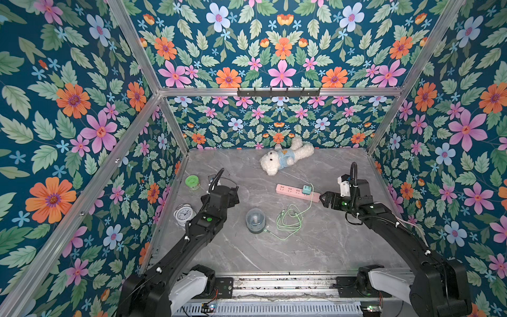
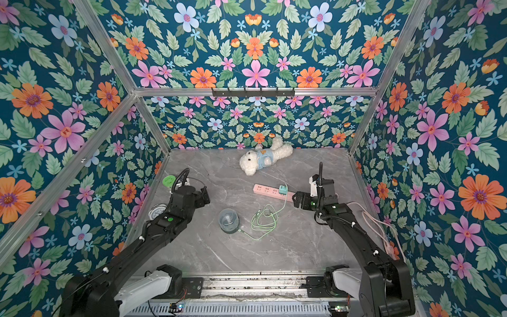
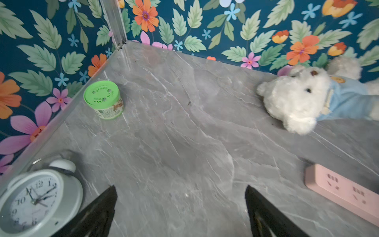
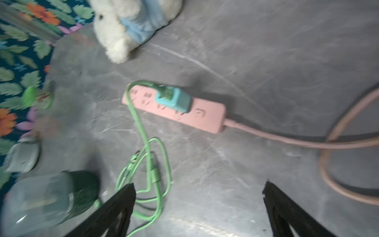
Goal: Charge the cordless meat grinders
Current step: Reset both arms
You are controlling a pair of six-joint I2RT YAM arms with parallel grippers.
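Right wrist view shows one meat grinder (image 4: 47, 197), one power strip (image 4: 207, 120).

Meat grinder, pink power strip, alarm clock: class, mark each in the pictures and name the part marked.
Meat grinder (image 1: 255, 218), in a top view, on its dome.
Pink power strip (image 1: 288, 189), in a top view, on its socket face.
Alarm clock (image 3: 32, 200), left wrist view, on its dial.

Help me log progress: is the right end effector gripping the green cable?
No, the right wrist view shows the right end effector open and empty, the green cable lying on the table.
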